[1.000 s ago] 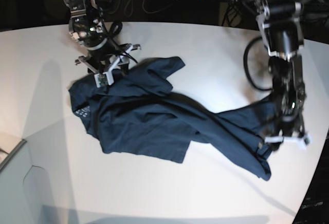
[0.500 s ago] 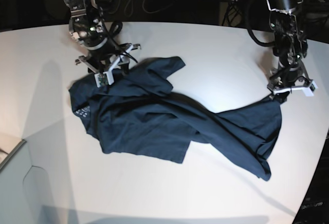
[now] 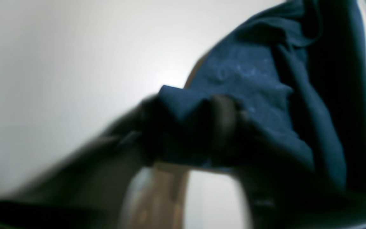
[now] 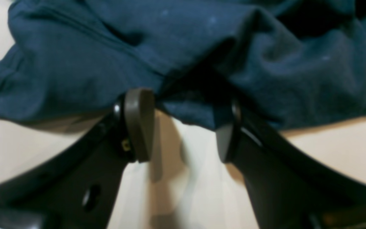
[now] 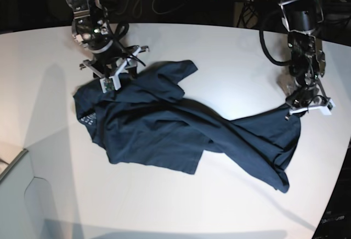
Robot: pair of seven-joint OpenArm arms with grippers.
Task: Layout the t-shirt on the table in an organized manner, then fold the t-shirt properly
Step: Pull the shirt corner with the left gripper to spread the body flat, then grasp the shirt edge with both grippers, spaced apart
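Base view: the white table (image 5: 230,47) filled most of the frame, its curved far edge meeting a dark background with cables along the top; the navy shirt (image 5: 181,129) lay crumpled across the middle, stretched from centre left to lower right; the right gripper (image 5: 116,73) stood at upper left at the shirt's upper edge; the left gripper (image 5: 307,107) sat at right on the shirt's far corner.

Left wrist view: blurred; bare table (image 3: 59,57) at upper left; the shirt (image 3: 265,95) filled the right; the left gripper's (image 3: 189,133) dark fingers (image 3: 224,127) were closing around a cloth fold at centre.

Right wrist view: table (image 4: 186,190) below; the shirt (image 4: 138,47) across the top; the right gripper's (image 4: 183,127) fingers (image 4: 138,124) stood apart, tips at the hem, gripping nothing.
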